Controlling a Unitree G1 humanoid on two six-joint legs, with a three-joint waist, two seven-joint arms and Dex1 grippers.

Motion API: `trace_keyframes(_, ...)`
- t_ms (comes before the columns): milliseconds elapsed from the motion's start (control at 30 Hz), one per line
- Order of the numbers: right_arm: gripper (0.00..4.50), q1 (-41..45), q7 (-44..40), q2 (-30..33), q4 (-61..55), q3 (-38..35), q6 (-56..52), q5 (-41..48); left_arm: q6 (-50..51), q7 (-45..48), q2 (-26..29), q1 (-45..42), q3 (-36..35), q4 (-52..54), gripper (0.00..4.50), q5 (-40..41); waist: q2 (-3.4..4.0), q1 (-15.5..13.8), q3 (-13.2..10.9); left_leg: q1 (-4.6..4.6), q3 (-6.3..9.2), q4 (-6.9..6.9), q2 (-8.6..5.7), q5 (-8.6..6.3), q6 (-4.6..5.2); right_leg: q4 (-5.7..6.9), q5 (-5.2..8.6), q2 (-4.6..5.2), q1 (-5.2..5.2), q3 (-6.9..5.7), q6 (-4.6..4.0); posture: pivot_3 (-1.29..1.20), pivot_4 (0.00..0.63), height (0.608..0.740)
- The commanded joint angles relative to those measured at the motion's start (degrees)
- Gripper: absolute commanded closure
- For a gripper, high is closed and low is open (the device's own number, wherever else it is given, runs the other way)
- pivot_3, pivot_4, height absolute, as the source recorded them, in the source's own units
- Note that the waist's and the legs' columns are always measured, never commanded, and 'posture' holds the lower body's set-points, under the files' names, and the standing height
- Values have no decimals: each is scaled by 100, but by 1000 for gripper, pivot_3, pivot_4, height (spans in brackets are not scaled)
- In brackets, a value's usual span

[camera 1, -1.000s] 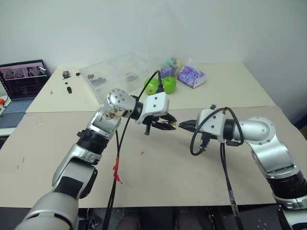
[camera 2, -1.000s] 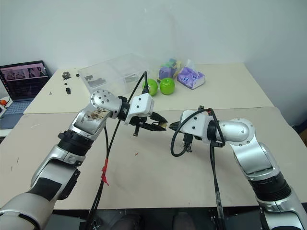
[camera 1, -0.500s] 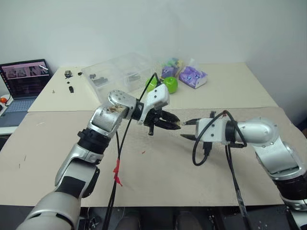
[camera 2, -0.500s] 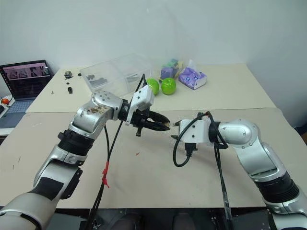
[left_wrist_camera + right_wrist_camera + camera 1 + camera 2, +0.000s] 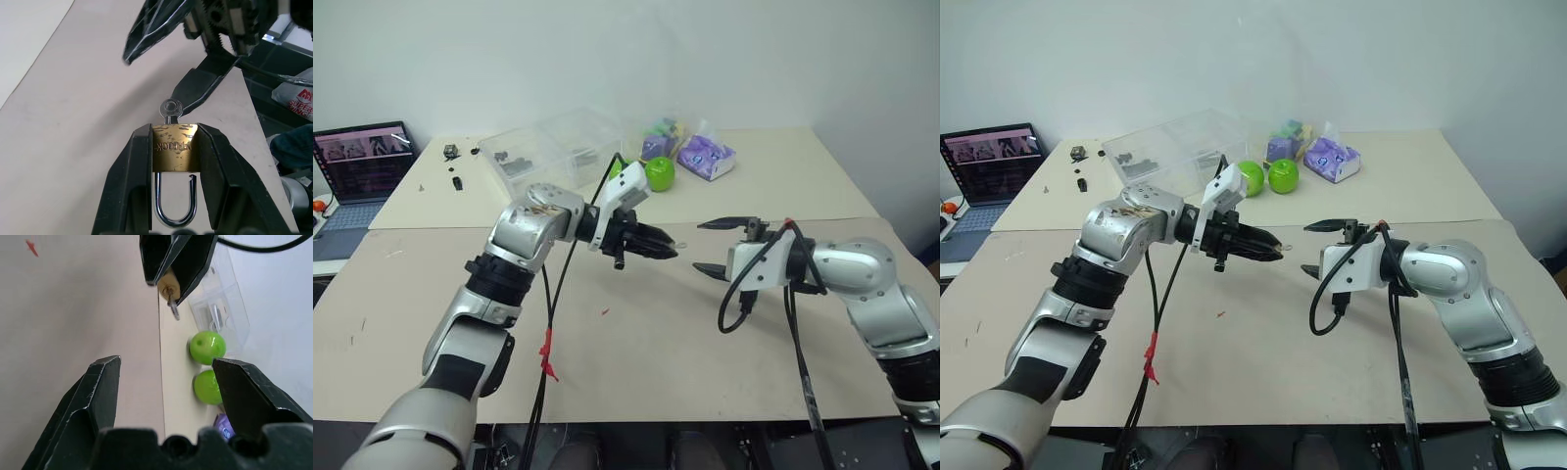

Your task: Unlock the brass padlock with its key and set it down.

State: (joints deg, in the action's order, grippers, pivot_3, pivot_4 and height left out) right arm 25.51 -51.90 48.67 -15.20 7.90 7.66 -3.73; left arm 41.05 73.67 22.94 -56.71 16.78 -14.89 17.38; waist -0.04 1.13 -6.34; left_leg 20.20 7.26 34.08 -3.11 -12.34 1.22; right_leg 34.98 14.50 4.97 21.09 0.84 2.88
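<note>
Brass padlock (image 5: 174, 148): clamped in left gripper (image 5: 174, 161) fingers, above the bench (image 5: 656, 333), key (image 5: 170, 108) in its base. Shackle apparently sprung at one end. Right gripper (image 5: 717, 245): fingers apart, empty, just beside key. Step: unlocking seemingly done. Next: keep holding it up while right gripper moves back in and closes.

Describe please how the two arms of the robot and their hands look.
Both arms have rounded silver metal shells with black joint rings. Loose black cables loop beside each; the left arm's cable carries a strip of red tape. The left hand and the right hand each have a white housing and two black, pointed, faceted fingers.
</note>
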Motion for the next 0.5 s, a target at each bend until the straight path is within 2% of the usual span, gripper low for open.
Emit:
trace_keyframes(33,937,135,-35,-80,-451,-142,-135,245,-352,104,34,-163,41,-113,3681,-113,0,-10,0,0,0,0,0,0,0,0,0,0,0,0,0,0,150,740)
trace_keyframes(233,937,104,-102,-239,-701,72,-173,203,-312,86,-106,-260,8,-234,3681,-101,0,-19,0,3,0,1,-3,0,0,-3,0,2,0,0,0,0,150,740)
trace_keyframes(500,937,74,66,-340,-476,205,367,-206,180,-2,-190,-313,-117,134,3681,119,0,-9,0,2,0,1,-2,0,1,-2,0,1,0,0,1,0,150,740)
